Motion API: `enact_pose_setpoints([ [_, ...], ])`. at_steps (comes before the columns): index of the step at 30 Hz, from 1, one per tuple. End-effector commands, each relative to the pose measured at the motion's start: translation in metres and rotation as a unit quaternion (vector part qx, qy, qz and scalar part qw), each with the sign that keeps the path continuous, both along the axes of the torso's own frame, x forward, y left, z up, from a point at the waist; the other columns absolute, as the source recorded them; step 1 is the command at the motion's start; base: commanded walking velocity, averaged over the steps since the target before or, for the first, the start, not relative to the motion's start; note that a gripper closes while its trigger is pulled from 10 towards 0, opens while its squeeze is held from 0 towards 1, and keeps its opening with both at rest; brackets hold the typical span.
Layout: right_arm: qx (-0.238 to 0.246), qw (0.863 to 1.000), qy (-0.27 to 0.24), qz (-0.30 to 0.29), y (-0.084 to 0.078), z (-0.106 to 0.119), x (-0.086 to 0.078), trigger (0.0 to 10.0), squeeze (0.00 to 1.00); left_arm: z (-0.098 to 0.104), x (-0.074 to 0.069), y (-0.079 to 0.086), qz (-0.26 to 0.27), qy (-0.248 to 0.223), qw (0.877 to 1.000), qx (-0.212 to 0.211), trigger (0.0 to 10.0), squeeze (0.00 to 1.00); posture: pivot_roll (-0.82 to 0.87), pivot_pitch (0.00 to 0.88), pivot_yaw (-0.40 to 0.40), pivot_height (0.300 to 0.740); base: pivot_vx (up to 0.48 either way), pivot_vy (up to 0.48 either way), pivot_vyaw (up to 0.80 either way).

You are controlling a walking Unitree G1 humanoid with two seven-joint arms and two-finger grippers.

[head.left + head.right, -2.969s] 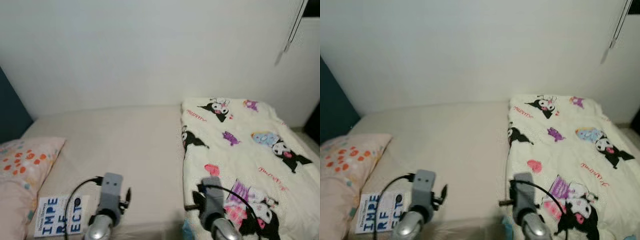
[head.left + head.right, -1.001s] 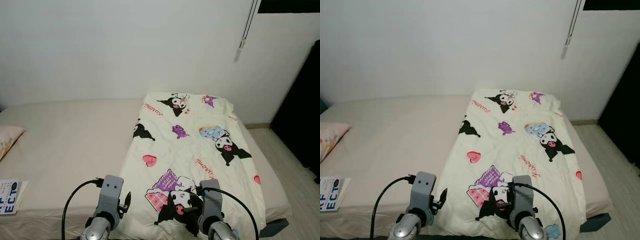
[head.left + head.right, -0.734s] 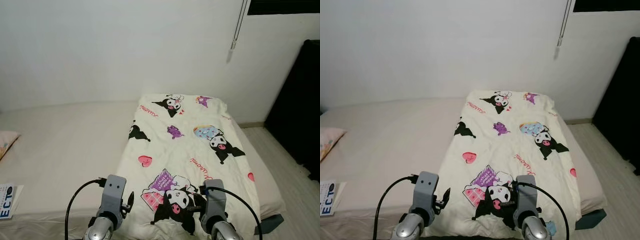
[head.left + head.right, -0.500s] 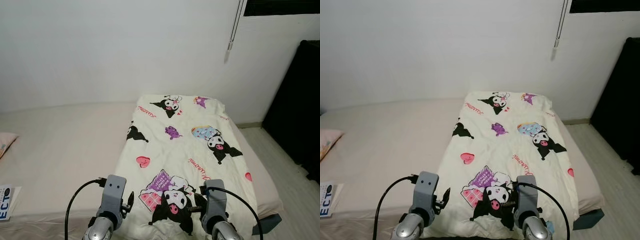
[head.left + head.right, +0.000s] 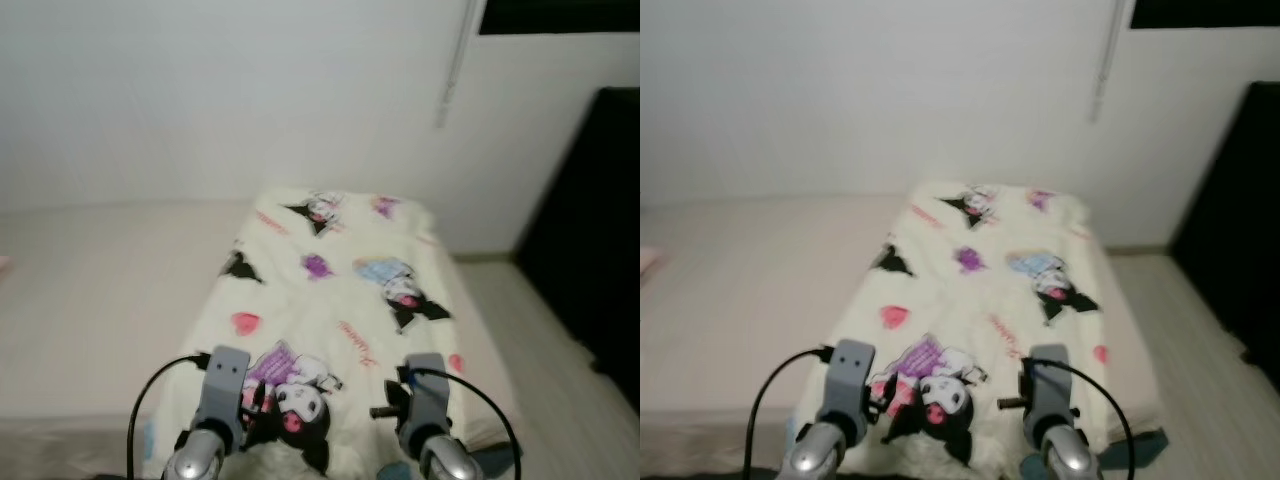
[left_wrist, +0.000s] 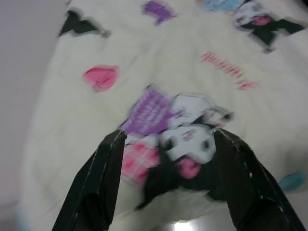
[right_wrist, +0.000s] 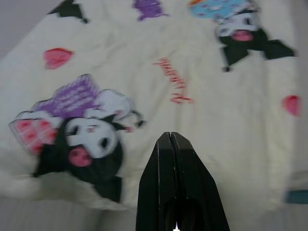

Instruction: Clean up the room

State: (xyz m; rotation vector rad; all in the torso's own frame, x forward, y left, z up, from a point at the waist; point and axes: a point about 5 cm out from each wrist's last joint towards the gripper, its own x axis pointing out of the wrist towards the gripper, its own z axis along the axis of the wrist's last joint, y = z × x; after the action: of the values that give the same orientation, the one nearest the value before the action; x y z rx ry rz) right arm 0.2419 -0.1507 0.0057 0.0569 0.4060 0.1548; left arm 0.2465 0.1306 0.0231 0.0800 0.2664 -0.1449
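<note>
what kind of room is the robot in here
Most likely a bedroom. A low bed with a beige sheet stands against a white wall, and a cream cartoon-print blanket is spread over one end of it. A blind cord hangs by a window at upper right.

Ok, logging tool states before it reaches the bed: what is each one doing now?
Left tool: open, holding nothing.
Right tool: shut, holding nothing.

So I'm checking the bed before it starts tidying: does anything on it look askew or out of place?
The cartoon-print blanket covers just the right part of the mattress, leaving the rest bare, and lies slightly skewed. Its near edge hangs over the bed's side. Nothing looks spilled or damaged.
</note>
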Motion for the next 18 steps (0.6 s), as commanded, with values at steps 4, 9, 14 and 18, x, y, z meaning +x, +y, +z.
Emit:
enact_pose_setpoints([
  [4,0.002,1.000,0.006,0.009,0.0010,-0.0008,-0.0009,10.0,0.00,-0.0016,-0.0021,0.0012,-0.001,0.004,1.000,0.004,10.0,0.00,0.01,0.037,0.018,0.740,0.000,-0.480,0.00],
  [9,0.005,1.000,0.010,0.012,0.0021,-0.0011,-0.0014,10.0,0.00,-0.0017,-0.0024,0.0016,-0.001,0.005,1.000,0.005,10.0,0.00,0.00,0.038,0.020,0.740,0.000,-0.480,0.21],
  [14,0.006,1.000,0.011,0.015,0.0031,-0.0010,-0.0017,10.0,0.00,-0.0016,-0.0027,0.0018,0.000,0.005,1.000,0.005,10.0,0.00,0.01,0.041,0.019,0.740,0.000,-0.480,0.67],
  [18,0.006,1.000,0.012,0.016,0.0035,-0.0009,-0.0020,10.0,0.00,-0.0016,-0.0030,0.0018,0.000,0.005,1.000,0.005,10.0,0.00,0.01,0.042,0.018,0.740,0.000,-0.480,0.80],
])
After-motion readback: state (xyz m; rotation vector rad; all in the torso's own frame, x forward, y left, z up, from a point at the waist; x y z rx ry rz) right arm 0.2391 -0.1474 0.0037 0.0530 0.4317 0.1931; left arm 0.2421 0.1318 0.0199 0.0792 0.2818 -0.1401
